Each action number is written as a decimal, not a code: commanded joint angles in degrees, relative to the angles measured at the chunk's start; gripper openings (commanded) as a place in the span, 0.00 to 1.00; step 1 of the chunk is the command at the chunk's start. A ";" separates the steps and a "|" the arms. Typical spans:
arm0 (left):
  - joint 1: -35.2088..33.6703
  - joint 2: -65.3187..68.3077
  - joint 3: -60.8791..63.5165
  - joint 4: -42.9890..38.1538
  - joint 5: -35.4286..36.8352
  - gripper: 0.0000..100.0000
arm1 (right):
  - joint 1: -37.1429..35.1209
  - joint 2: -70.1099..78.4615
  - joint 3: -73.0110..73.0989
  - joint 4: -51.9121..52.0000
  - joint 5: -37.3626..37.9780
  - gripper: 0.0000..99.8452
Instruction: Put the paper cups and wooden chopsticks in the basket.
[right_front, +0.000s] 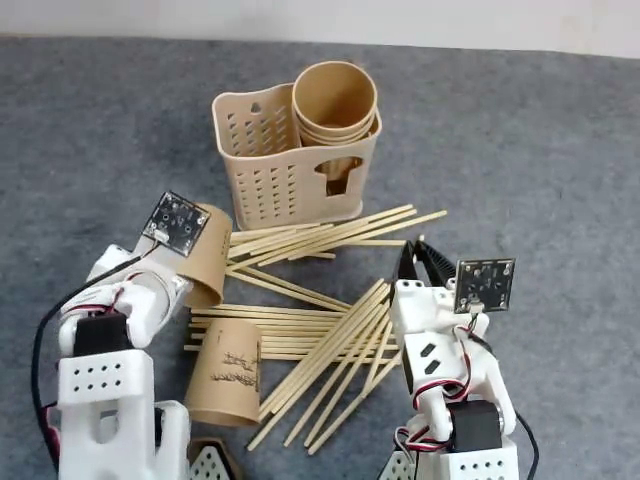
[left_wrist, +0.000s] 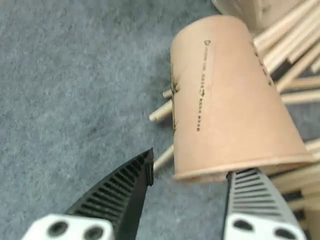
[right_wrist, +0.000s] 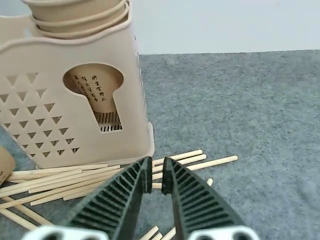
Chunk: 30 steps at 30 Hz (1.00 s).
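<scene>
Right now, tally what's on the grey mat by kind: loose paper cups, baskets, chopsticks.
Loose brown paper cups: 2, one nearer the basket, one nearer the arm bases
Beige perforated plastic basket: 1, holding nested cups, number unclear
Pale wooden chopsticks: scattered pile, too overlapped to count
Total counted: 3

The basket (right_front: 270, 170) is pale beige plastic, its walls patterned with rows of small punched holes, triangular on one face, plus one keyhole-shaped cutout. The stacked cups (right_front: 335, 100) in it are kraft brown. The near cup (right_front: 228, 372) is the same brown with a dark scribbly print, and the left cup (left_wrist: 225, 100) carries a thin line of dark lettering. The chopsticks (right_front: 330, 340) are light, unpainted wood. The table cover (right_front: 540, 150) is mottled grey. The left arm (right_front: 110, 380) and right arm (right_front: 440, 350) are white, with dark ridged fingers (right_wrist: 120, 200)
</scene>
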 joint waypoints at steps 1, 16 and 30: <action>2.42 0.22 1.89 -5.10 2.64 0.22 | 0.40 -0.57 -0.57 -1.45 -0.35 0.05; 5.49 0.22 3.30 -6.86 3.25 0.01 | 0.40 -0.57 -0.57 -1.45 -0.35 0.05; 3.21 0.84 -28.62 28.40 11.96 0.01 | 0.40 -0.57 -0.57 -1.45 -0.35 0.05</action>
